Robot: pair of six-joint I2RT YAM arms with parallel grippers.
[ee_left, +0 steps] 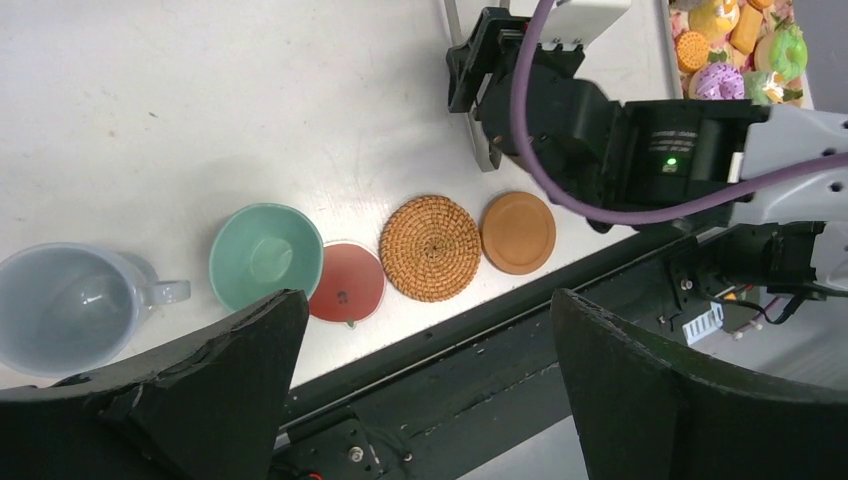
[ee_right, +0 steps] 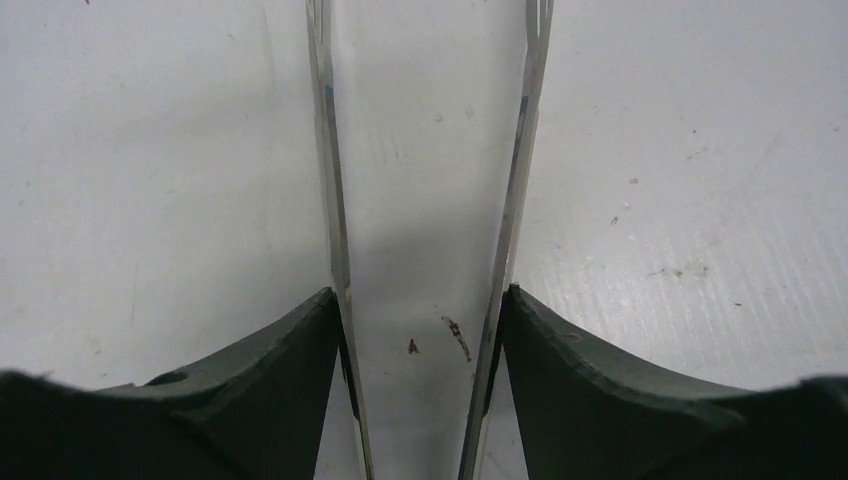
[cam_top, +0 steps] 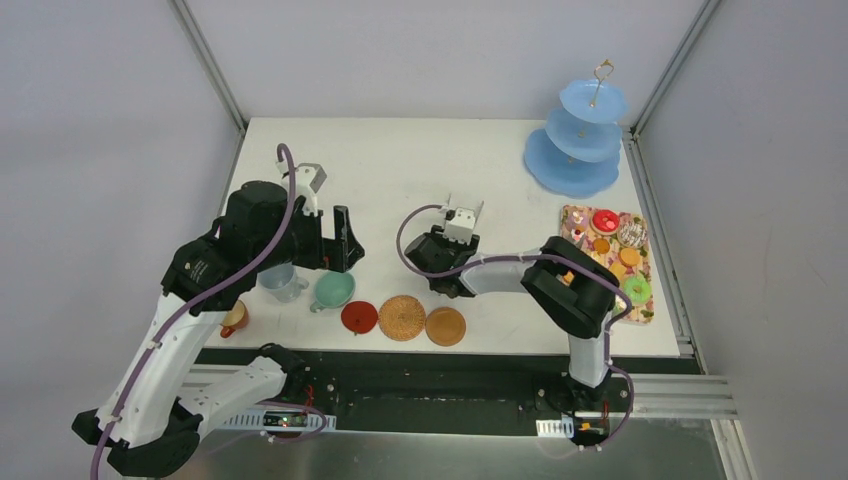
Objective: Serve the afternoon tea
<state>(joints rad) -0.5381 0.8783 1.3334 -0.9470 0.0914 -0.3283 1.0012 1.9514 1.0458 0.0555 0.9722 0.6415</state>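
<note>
White table between grey walls; left fingers wide apart, right fingers around tongs.

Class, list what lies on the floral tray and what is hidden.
On the floral tray lie a red donut, a green donut, a pale donut and round biscuits. The right arm covers its near-left part; anything there is hidden.

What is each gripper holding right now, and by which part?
The right gripper grips the metal tongs across the outsides of both arms, well back from the tips. The left gripper is open and holds nothing.
</note>
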